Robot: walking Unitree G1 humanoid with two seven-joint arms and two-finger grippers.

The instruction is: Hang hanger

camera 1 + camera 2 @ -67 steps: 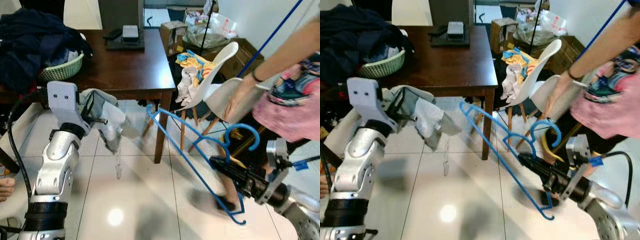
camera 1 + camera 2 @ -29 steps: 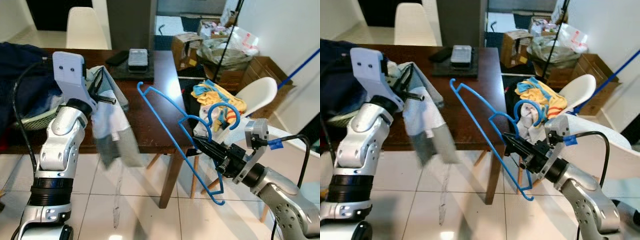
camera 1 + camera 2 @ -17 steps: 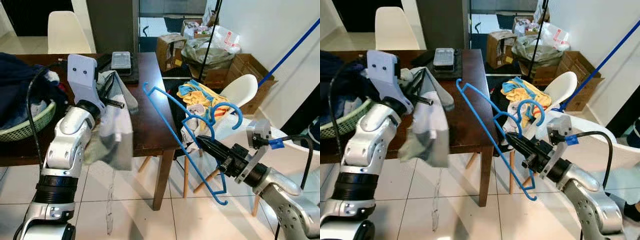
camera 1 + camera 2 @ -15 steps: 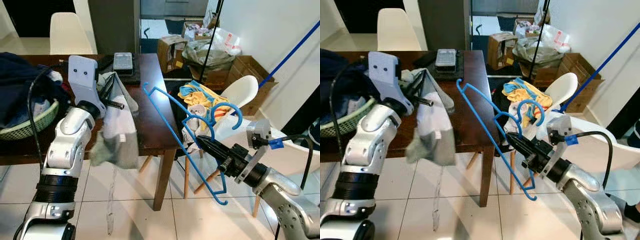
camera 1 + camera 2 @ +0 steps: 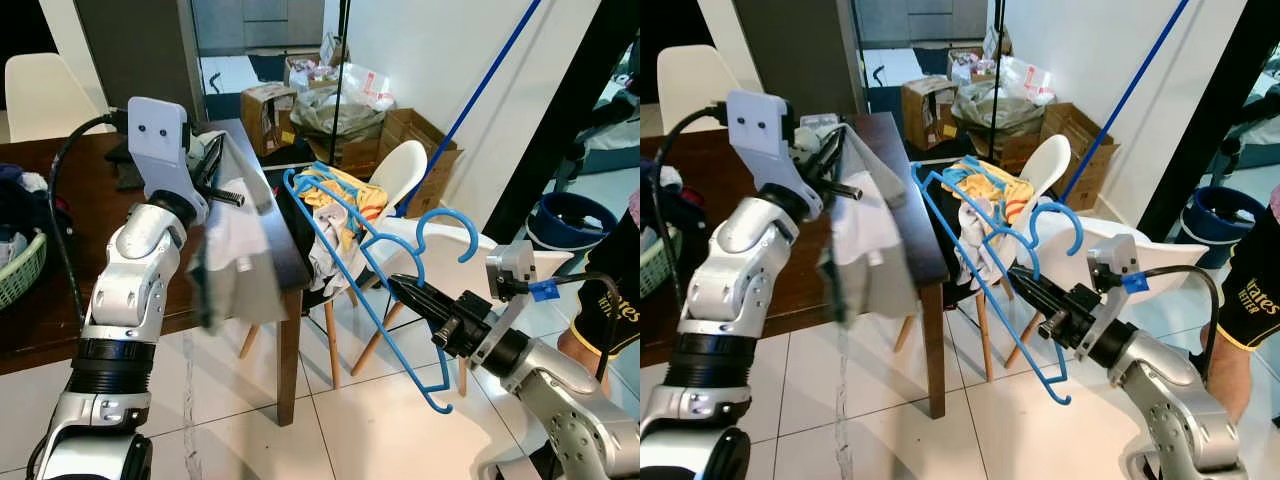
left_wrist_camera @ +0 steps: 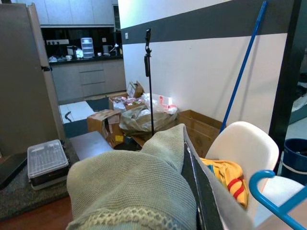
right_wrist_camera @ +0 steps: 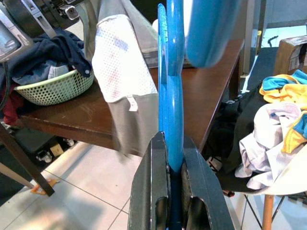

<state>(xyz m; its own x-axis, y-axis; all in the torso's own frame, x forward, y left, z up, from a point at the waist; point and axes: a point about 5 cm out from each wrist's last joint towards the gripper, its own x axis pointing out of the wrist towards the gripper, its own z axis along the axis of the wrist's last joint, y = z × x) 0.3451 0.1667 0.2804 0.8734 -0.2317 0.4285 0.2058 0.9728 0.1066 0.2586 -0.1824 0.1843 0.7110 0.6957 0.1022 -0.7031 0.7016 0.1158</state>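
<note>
The right tool [image 5: 1032,290] is clamped on the blue hanger [image 5: 980,268], its two fingers pinched on the frame just below the hook, as the right wrist view shows plainly. The hanger rides out in the air beyond the table's [image 5: 925,250] corner, tilted, its long bar sloping from up near the table edge down toward the floor, its hook curling up in front of the white chair [image 5: 1052,165].

The left tool [image 5: 222,170] is raised over the table's near side and closed on a grey cloth [image 5: 240,260], which hangs down past the table edge; the cloth drapes over one finger in the left wrist view.

No rail or rod for hanging can be made out, so the place to hang has probably yet to be reached.

The risks, as I judge them:
- The hanger sticks out far from the grip. A turn of the body could swing its upper end into the table edge or the cloth, or its low end into the chair legs.
- The grip is on a thin, smooth bar, so a knock could twist the hanger between the fingers and spoil the hook's aim.
- A person [image 5: 1250,300] stands close beside the right arm, away from the table, within reach of a wide swing.
</note>
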